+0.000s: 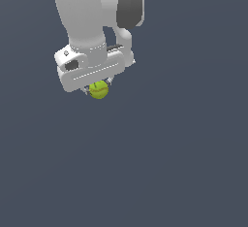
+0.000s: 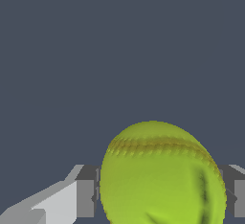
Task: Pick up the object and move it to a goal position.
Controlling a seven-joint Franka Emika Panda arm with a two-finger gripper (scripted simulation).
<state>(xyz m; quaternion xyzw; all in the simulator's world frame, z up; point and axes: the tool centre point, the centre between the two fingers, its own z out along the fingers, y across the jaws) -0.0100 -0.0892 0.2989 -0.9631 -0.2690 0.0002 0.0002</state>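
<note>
Your tool point(image 1: 99, 89) gripped the tennis ball point(image 1: 99, 89) by narrow side contacts; a jerky move could have rolled it free.

The ball point(image 1: 99, 89) is small, round and yellow-green, with a thin darker curved seam like a tennis ball's. It sits in the upper left part of the exterior view, tucked just under the white tool point(image 1: 98, 86) and narrower than it. In the wrist view the ball point(image 2: 160, 175) sits between the two grey fingers point(image 2: 85, 198), touching them.
</note>
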